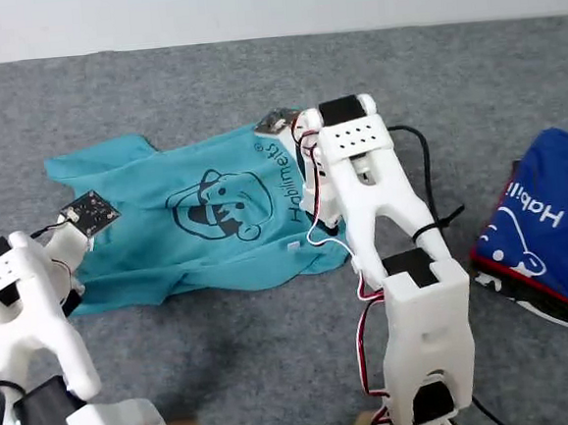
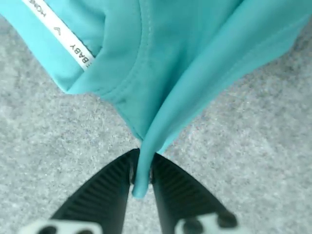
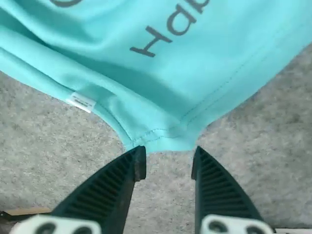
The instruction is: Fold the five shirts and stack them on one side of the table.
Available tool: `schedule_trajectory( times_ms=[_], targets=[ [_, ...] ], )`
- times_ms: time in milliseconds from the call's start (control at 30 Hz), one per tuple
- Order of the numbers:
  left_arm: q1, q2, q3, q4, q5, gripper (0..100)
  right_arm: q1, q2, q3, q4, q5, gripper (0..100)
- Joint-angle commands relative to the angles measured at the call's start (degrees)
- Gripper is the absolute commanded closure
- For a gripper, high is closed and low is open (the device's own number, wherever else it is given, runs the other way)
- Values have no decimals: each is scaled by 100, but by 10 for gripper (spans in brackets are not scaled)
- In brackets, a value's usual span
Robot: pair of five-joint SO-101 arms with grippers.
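We see the teal shirt (image 1: pixel 196 214) lying spread and somewhat rumpled on the grey table surface (image 1: pixel 275 351), left of centre in the high view, its dark printed figure and lettering facing up; our left gripper (image 2: pixel 143 168) is clamped on a pinch of the shirt's fabric, the two dark jaws pressed together with the cloth between them, and the cloth runs away from them in a narrow fold; a white label (image 2: pixel 63 39) shows on the shirt near that fold; in the high view the left arm (image 1: pixel 30 301) stands at the shirt's near left edge; our right gripper (image 3: pixel 168 163) has its jaws parted and holds nothing, the tips just at a hem corner of the shirt; a small white tag (image 3: pixel 81 102) sits on the hem beside it; the right arm (image 1: pixel 395 243) stands along the shirt's right side; well apart, at the table's right edge, lies a pile of folded shirts (image 1: pixel 546 231), a blue one on top, red and white edges showing beneath
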Motion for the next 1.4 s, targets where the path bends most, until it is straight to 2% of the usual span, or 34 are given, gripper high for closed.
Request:
schedule_trajectory(
  times_ms=[0,233,367,833,1000,1233,1367],
  targets=[
    [-35,-26,-198,-70,44,995,-31,-514,-176,259,-158,824],
    [-44,-26,-198,-70,44,995,-523,-1508,1125,233,-132,824],
    [-18,-26,-198,-70,44,995,-681,-1420,1574,-13,-132,824],
    [-35,-26,-198,-70,35,995,-514,-189,1609,-1007,-114,824],
    [-44,-26,-198,-62,35,995,-207,119,1609,-1235,-114,826],
    [-44,-35,-198,-44,35,995,13,259,1609,-1174,88,955],
    [-44,-70,-198,-53,44,995,-4,251,1600,-1191,114,982]
  ],
)
